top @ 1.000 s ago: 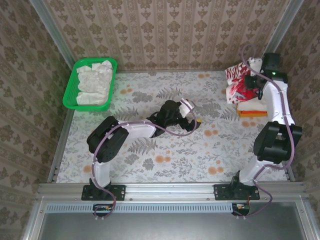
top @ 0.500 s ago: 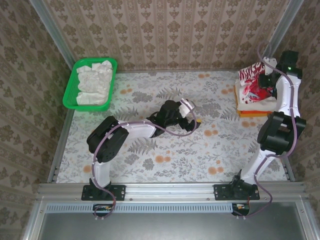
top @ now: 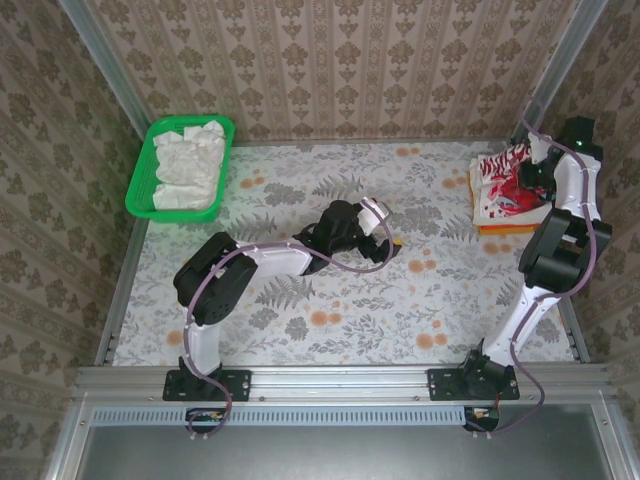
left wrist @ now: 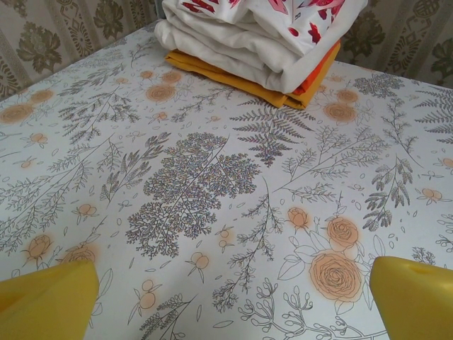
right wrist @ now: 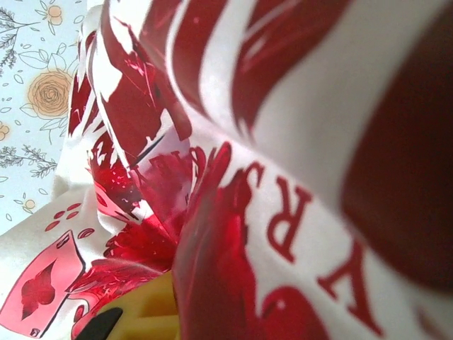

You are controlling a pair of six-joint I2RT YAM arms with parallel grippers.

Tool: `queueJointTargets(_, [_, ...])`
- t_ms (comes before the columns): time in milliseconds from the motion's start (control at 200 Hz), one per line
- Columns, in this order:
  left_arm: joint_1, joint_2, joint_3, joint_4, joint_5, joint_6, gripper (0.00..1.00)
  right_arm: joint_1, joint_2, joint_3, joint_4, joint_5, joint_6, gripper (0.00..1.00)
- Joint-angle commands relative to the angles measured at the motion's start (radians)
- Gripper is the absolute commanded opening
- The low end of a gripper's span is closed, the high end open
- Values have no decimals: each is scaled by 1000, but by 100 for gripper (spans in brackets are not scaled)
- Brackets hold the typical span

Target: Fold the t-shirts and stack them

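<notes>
Basket [top: 140, 185] is our ref: green mesh, far-left corner of table [top: 330, 300]. Inside we see a heap of crumpled off-white t-shirts [top: 188, 165], unfolded.

Stack sits well right of basket, across the table width, approx same depth. Bottom up:
- orange t-shirt [top: 503, 228], folded, flat on table
- folded off-white t-shirt [left wrist: 233, 49] on top of it
- printed t-shirt [top: 505, 182] (red/black graphic on white) on top of that

In left wrist cam the orange edge sticks out from under the white layers, on the side facing the cam.

R gripper [top: 530, 172] is over the stack, far right of basket. Jaws nearly closed, pinching the printed t-shirt. In right wrist cam the cloth bunches right against the yellow finger [right wrist: 138, 315] and drapes across the lens w/ red lettering. Printed t-shirt looks rumpled, one edge pulled up, not lying flat.

L gripper [top: 392, 235] is right of basket and nearer the arm bases, approx mid-table, well apart from stack. Jaws spread wide, nothing between them. Both yellow fingers [left wrist: 46, 301] are low over bare table, pointing toward stack. The tips don't touch the table.
</notes>
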Motion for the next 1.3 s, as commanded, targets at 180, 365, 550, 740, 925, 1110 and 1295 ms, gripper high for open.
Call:
queueJointTargets(180, [-5, 17, -3, 30, 7, 6, 100, -4, -1, 32, -2, -173, -14, 0])
queueJointTargets(365, [-2, 10, -6, 33, 6, 8, 100, -4, -73, 27, -19, -206, -1, 0])
queueJointTargets(550, [-1, 19, -5, 49, 15, 5, 100, -2, -90, 51, -52, -213, -10, 0])
queueJointTargets(740, [0, 9, -17, 56, 18, -5, 100, -4, -22, 56, -58, -123, -10, 0])
queueJointTargets(925, [0, -10, -42, 57, 2, 3, 100, -2, 42, 43, -27, -116, 4, 0])
queueJointTargets(1110, [2, -8, -42, 60, 4, -1, 100, -4, 28, 22, 26, -24, 36, 37])
queueJointTargets(1295, [1, -7, -31, 60, 11, -3, 100, -1, -103, -76, 132, 62, 102, 86])
